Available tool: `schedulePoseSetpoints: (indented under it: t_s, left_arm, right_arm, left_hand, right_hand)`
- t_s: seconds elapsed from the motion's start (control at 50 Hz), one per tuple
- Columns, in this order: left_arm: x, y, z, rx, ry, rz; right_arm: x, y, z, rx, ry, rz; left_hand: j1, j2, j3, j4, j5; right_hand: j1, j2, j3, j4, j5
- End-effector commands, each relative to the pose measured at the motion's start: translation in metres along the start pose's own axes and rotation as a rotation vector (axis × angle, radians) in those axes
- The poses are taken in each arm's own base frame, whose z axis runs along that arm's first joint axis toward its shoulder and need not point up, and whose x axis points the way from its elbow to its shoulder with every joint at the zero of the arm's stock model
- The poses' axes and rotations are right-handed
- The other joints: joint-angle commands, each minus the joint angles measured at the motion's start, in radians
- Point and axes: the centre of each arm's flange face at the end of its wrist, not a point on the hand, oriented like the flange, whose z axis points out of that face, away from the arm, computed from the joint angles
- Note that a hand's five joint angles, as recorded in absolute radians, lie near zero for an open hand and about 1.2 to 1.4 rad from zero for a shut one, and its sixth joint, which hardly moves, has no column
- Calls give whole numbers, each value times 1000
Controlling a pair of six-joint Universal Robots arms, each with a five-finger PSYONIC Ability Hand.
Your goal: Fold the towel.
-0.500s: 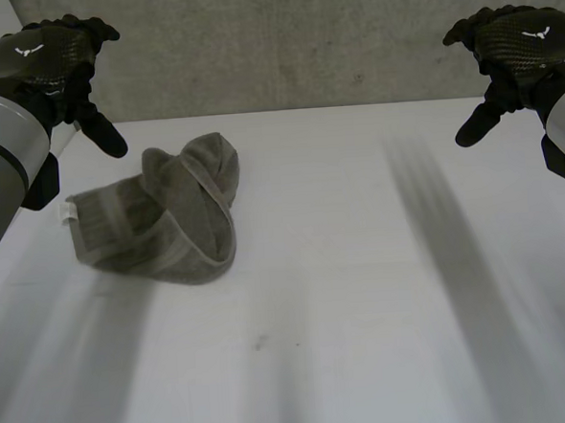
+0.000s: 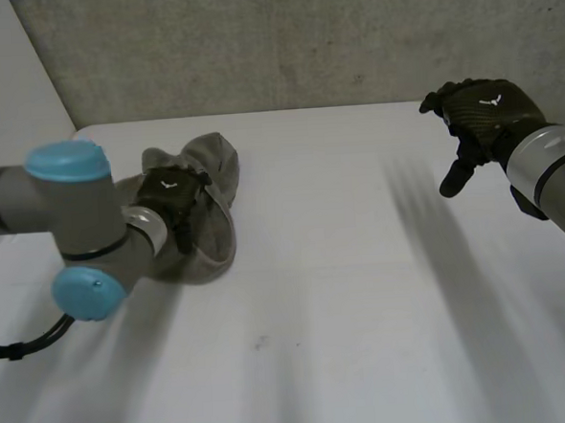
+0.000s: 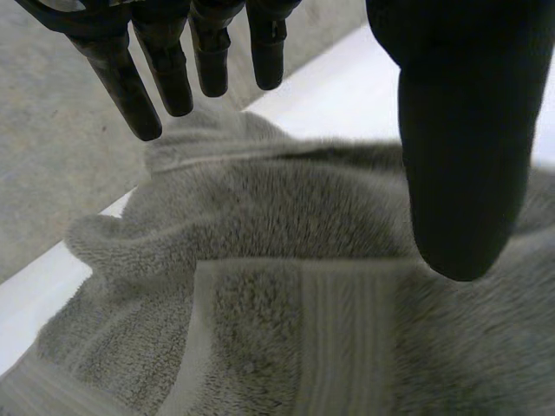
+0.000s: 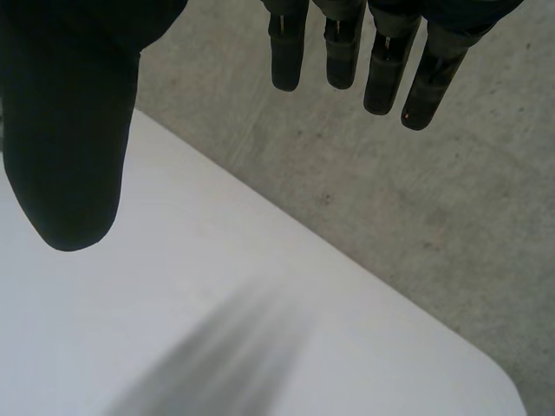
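Now swung over the crumpled towel (image 2: pixel 217 163), the left hand (image 2: pixel 171 194) hangs spread; light, limp terry, probably best pinched at its banded hem (image 3: pixel 334 347).

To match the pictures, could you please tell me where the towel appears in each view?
Head view: towel crumpled far left on the table, under the left hand.
Left wrist view: towel under that hand's palm and thumb.
Right wrist view: white table beneath the right hand.
Shared landmark: table's far edge against the grey wall.

a white table (image 2: pixel 364 293) stands against a rough grey concrete wall (image 2: pixel 301 38).
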Motion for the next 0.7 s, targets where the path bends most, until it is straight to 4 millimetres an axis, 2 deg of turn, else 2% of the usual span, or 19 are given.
schedulePoseSetpoints:
  t_s: [0.02, 0.06, 0.12, 0.16, 0.22, 0.28, 0.34, 0.36, 0.38, 0.4, 0.46, 0.48, 0.5, 0.54, 0.56, 0.6, 0.66, 0.7]
  left_arm:
    - [5, 15, 31, 16, -9, 160]
    - [4, 15, 41, 31, -17, 199]
    - [3, 13, 44, 42, -23, 204]
    - [3, 12, 48, 56, -23, 208]
    - [4, 17, 54, 56, -23, 213]
    - [5, 19, 55, 53, -22, 214]
    - [6, 23, 56, 48, -19, 214]
    - [6, 23, 57, 49, -19, 213]
    - [5, 21, 57, 55, -24, 213]
    - [5, 21, 57, 55, -24, 213]
    - [3, 9, 56, 95, -51, 211]
    - [2, -1, 53, 119, -64, 208]
    - [2, -1, 53, 119, -65, 208]
    - [1, -35, 37, 188, -86, 203]
    - [1, -35, 37, 188, -86, 202]
    - [13, -63, 17, 249, -68, 171]
    - [22, -73, 8, 269, -45, 140]
    - [48, -82, -10, 283, 32, 68]
  right_arm:
    - [-3, 12, 5, -34, -11, 3]
    - [-4, 17, 6, -48, -17, -6]
    - [-6, 18, 7, -52, -23, -12]
    - [-10, 20, 7, -58, -33, -22]
    - [-11, 22, 7, -65, -35, -25]
    - [-11, 24, 8, -70, -36, -26]
    - [-11, 25, 8, -71, -37, -26]
    - [-11, 25, 8, -73, -37, -26]
    - [-11, 25, 8, -73, -37, -26]
    - [-11, 25, 8, -73, -37, -26]
    - [-11, 26, 9, -76, -38, -27]
    - [-12, 27, 9, -78, -41, -29]
    - [-12, 27, 9, -78, -41, -29]
    - [-13, 29, 10, -84, -43, -33]
    - [-13, 29, 10, -84, -43, -33]
    - [-15, 30, 9, -85, -50, -43]
    - [-15, 29, 9, -83, -49, -48]
    - [-15, 28, 9, -80, -48, -65]
  left_hand:
    - [96, 95, 96, 95, 95]
    - [142, 142, 142, 142, 141]
    - [210, 210, 210, 210, 209]
    - [371, 371, 371, 370, 370]
    - [427, 427, 427, 427, 426]
    - [436, 436, 436, 436, 435]
    - [551, 550, 551, 550, 550]
    - [775, 774, 775, 774, 773]
    - [1117, 1117, 1117, 1116, 1116]
    - [1120, 1120, 1120, 1120, 1119]
    - [1167, 1167, 1167, 1166, 1166]
    - [1167, 1167, 1167, 1166, 1166]
    - [1167, 1167, 1167, 1166, 1166]
    - [1167, 1167, 1167, 1166, 1166]
    - [1167, 1167, 1167, 1166, 1166]
    - [1167, 1167, 1167, 1166, 1166]
    - [1167, 1167, 1167, 1166, 1166]
    - [1167, 1167, 1167, 1166, 1166]
  right_hand:
    - [-46, -54, -37, -55, -57]
    - [-46, -54, -37, -55, -57]
    - [-46, -54, -37, -55, -57]
    - [-46, -54, -37, -55, -57]
    - [-46, -54, -37, -55, -57]
    - [-46, -54, -37, -55, -57]
    - [-46, -54, -37, -55, -57]
    - [-46, -54, -37, -55, -57]
    - [-46, -54, -37, -55, -57]
    - [-46, -54, -37, -55, -57]
    - [-46, -54, -37, -55, -57]
    - [-46, -54, -37, -55, -57]
    - [-46, -54, -37, -55, -57]
    - [-46, -54, -37, -55, -57]
    - [-46, -54, -37, -55, -57]
    - [-46, -54, -37, -55, -57]
    - [-46, -54, -37, -55, -57]
    - [-46, -54, -37, -55, -57]
